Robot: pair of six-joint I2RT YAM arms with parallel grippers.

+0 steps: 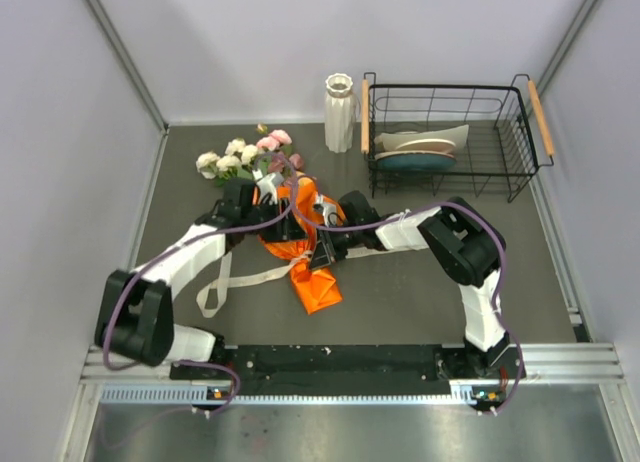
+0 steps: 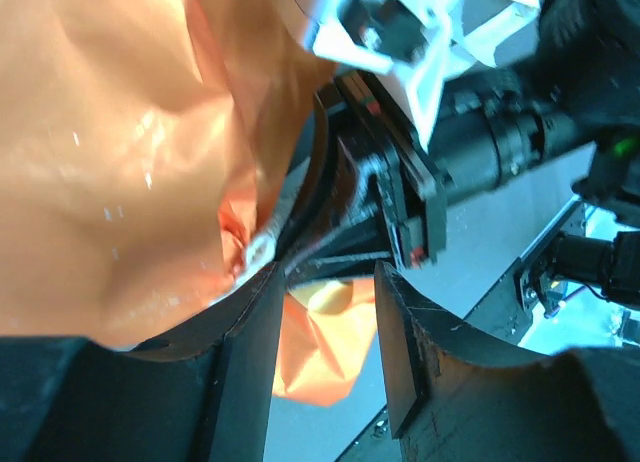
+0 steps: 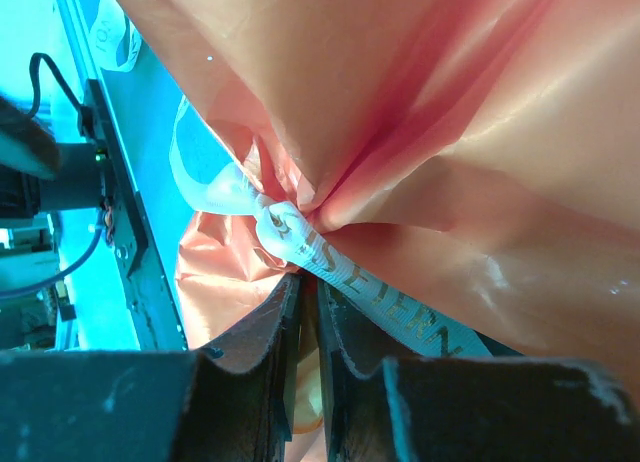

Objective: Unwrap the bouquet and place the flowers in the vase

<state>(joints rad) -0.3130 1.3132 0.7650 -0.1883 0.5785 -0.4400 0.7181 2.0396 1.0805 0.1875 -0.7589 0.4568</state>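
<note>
Desk (image 1: pixel 420 292): matte dark grey, flat.
Ribbon (image 1: pixel 225 282): cream woven band with lettering, looped limp at lower left of centre. In the right wrist view it is knotted where the paper gathers.
Paper (image 1: pixel 318 287): glossy orange and crumpled, with a twisted tail pointing down at frame centre.
Right jaws: dark fingers (image 3: pixel 260 352) nearly together with a thin slit between them, tips at the ribbon knot. I cannot tell what they pinch.
Left jaws: dark fingers (image 2: pixel 245 362) parted, paper visible beyond the gap.
Bouquet (image 1: pixel 300 197): lies on the desk at centre, between both arms.
Flowers (image 1: pixel 240 157): small white and pink roses with green leaves, fanning toward the upper left.
Vase (image 1: pixel 339 112): white ribbed ceramic with a narrowed neck and flared rim, upright at top centre.
Basket (image 1: pixel 450 85): black wire with wooden handles, upper right, just beside the vase. It holds stacked dishes (image 1: pixel 415 152), cream over dark teal.
</note>
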